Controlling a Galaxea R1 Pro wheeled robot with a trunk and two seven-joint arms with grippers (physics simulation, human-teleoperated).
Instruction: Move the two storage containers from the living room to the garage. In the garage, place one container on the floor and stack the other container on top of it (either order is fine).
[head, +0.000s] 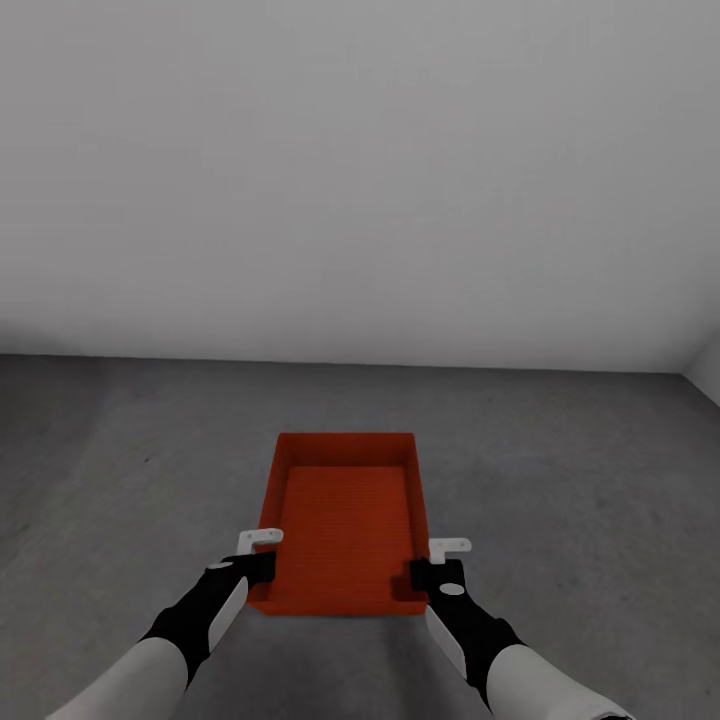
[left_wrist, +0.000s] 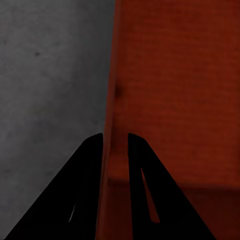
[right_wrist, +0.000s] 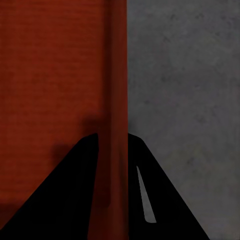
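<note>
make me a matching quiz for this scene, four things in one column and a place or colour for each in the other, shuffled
Things:
1. bin
2. left gripper
3. floor
4. wall

Descriptions:
A. pale grey, behind everything
B. red-orange, held between both arms
C. dark grey concrete
D. clamped on the bin's left wall

Pairs: 1-B, 2-D, 3-C, 4-A

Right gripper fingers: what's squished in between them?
The right gripper has the red container's side wall between its fingers, seen in the right wrist view. Grey floor lies beyond the wall.
</note>
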